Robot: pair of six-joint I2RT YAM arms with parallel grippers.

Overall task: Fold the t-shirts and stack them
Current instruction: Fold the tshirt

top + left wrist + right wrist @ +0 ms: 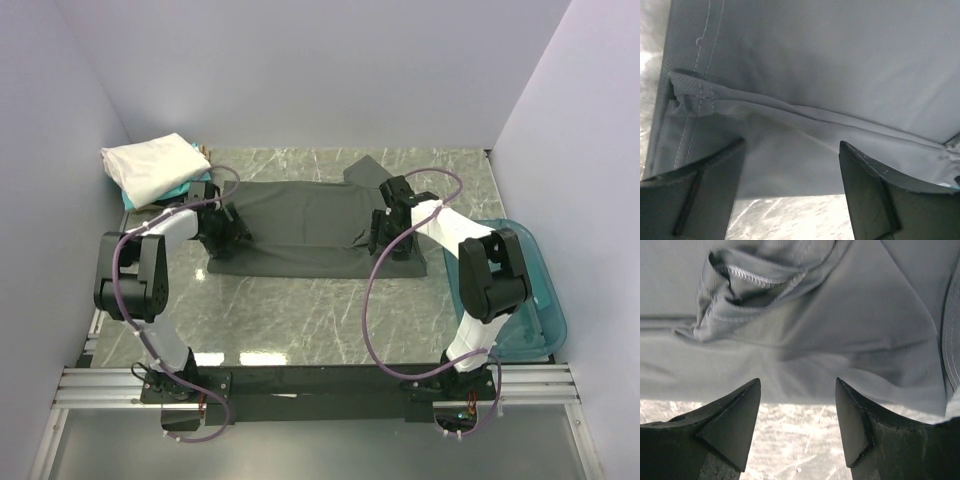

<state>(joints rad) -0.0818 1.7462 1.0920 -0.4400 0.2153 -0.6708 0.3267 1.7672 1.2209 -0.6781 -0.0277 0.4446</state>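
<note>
The folded white cloth t-shirt [150, 165] lies on a teal folded shirt [178, 187] in the far left corner of the green marbled table [300, 310]. Just right of them, the left fingers [700, 185] stand spread over the left end of the large dark charcoal-grey t-shirt [300, 225], which lies flat mid-table. The right fingers [735, 415] are also spread, empty, over its rumpled right end. A translucent blue plastic tub [540, 300] sits at the right edge.

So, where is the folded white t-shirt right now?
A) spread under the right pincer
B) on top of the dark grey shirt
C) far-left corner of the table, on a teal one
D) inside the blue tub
C: the top view shows the white t-shirt lying folded on the teal t-shirt at the far-left corner of the table.
</note>
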